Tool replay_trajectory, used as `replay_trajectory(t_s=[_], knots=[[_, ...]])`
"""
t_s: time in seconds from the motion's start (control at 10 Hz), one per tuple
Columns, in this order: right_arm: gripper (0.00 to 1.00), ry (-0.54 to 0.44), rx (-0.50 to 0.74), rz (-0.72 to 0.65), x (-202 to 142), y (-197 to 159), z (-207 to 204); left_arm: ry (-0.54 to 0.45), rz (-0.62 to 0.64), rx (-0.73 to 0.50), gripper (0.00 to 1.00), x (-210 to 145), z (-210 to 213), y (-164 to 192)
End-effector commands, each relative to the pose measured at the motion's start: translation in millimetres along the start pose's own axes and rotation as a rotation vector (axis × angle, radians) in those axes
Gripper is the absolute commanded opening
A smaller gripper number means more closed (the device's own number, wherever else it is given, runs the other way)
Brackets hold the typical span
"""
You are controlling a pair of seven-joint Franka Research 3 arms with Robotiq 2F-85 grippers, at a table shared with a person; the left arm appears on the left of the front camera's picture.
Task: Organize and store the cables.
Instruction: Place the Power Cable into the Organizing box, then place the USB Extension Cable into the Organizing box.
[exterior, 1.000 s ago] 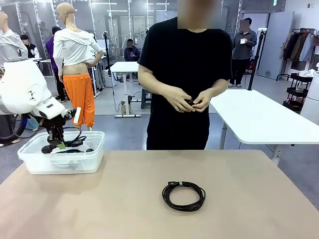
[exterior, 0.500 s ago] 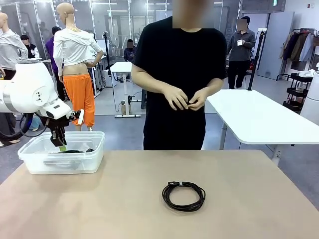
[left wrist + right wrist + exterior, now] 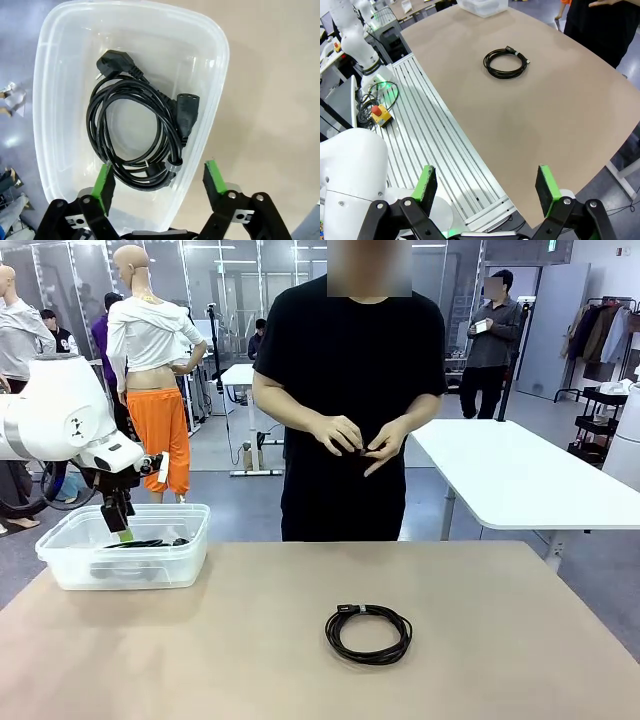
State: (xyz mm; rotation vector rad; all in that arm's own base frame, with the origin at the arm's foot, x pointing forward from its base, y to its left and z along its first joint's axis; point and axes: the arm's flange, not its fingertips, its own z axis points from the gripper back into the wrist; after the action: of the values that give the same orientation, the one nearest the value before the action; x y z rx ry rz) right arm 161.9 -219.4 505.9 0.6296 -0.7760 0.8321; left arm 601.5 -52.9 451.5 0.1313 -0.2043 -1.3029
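A: Item one, left gripper (image 3: 121,532) (image 3: 160,179). State?

B: Jaws spread wide, nothing between the green pads. It hangs over the bin (image 3: 60,558) (image 3: 220,60), tips just above the rim.

A: Item two, bin.

B: Clear plastic, rectangular with rounded corners, straight below that gripper at the left end of the table (image 3: 500,620). Its base shows grey floor on one side, so it sits near the table edge.

A: Item three, binned cable (image 3: 186,109).

B: Black cord, coiled, flat on the bin floor straight under the open jaws. One angled wall plug and one block connector, with a small tie on the loop nearest the fingers. Not touched by either pad.

A: Item four, loose cable (image 3: 404,637) (image 3: 488,64).

B: Black, thin, wound in a round coil, flat on the bare tabletop. Well apart from the left gripper, off to its right. Far ahead of the right gripper (image 3: 486,186), nothing touching it.

A: Right gripper's state?

B: Wide open, empty, held high off the near table corner.

A: Surface?

B: Tan, matte and smooth.

A: Room?

B: Open hall, grey floor. Below the right gripper are ribbed metal rails (image 3: 435,145) and a red button box (image 3: 380,114). A person (image 3: 350,360) in black stands at the far edge, hands together at the waist. A white table (image 3: 520,475) stands beyond.
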Motion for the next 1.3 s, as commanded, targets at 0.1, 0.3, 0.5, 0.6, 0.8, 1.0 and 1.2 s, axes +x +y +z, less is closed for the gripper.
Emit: replay_trajectory(t_s=[0.1,0.3,0.5,0.6,0.8,1.0,1.2], knots=[[1.0,0.01,-0.003,-0.004,0,-3,3,-0.028,0.049,-0.019,1.0,-5,-12,-40],[1.0,0.01,-0.003,-0.004,0,-3,3,-0.002,0.016,-0.023,1.0,0,-7,-20],[1.0,0.01,-0.003,-0.004,0,-3,3,-0.002,0.016,-0.023,1.0,0,-7,-20],[1.0,0.01,-0.003,-0.004,0,-3,3,-0.002,0.016,-0.023,1.0,0,-7,-20],[1.0,0.01,-0.003,-0.004,0,-3,3,-0.002,0.016,-0.023,1.0,0,-7,-20],[1.0,0.01,-0.003,-0.004,0,-3,3,-0.002,0.016,-0.023,1.0,0,-7,-20],[1.0,0.01,-0.003,-0.004,0,-3,3,-0.176,0.059,-0.059,1.0,-16,40,-15]])
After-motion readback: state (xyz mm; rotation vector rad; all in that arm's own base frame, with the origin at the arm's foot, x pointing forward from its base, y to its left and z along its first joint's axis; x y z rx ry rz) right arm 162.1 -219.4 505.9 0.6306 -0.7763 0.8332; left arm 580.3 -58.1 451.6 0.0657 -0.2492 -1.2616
